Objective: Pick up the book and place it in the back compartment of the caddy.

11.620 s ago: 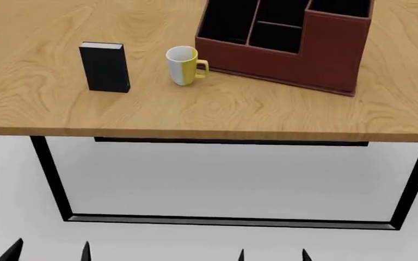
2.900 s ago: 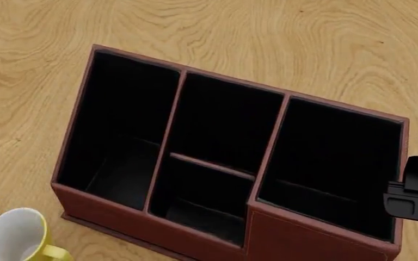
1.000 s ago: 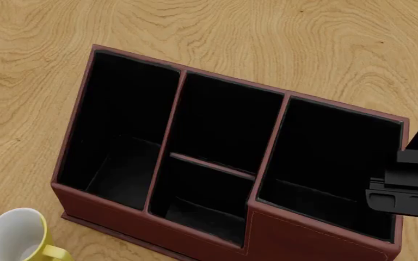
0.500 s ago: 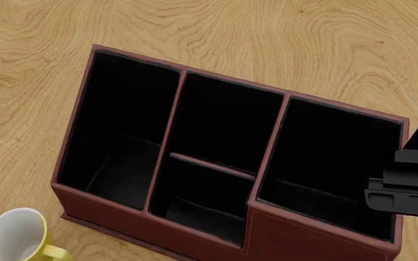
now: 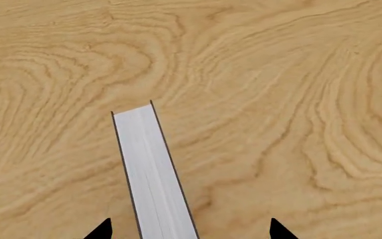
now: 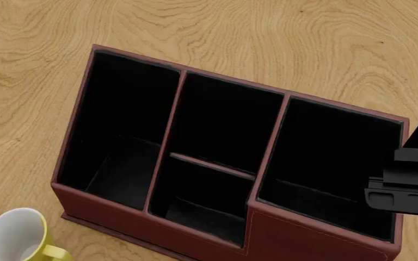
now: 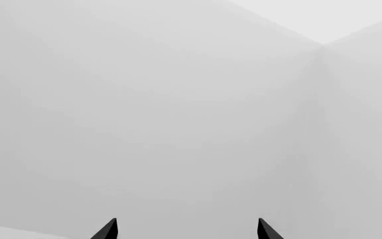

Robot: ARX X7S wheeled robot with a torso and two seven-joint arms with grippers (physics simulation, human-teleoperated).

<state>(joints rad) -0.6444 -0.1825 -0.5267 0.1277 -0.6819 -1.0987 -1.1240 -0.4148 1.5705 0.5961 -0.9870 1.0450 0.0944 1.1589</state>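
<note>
Left wrist view showed my left gripper (image 5: 187,230) spread wide, astride the upright black hardcover book (image 5: 152,174). I judged centring before closing advisable. My right gripper (image 7: 185,230) stood wide, empty.

Light wood-grain table (image 6: 282,38); plain pale grey walls (image 7: 144,109).

You're getting bright, even, diffuse light across all three views, with no single source you can pick out. The wooden table (image 6: 267,32) renders sharp to every edge, grain crisp, no blur, no glare, no bending at the corners. The caddy (image 6: 318,239) interior reads as near-solid black, so you lose detail on its floors. Your right wrist view is a pale grey wash with only faint shading where walls meet.
</note>
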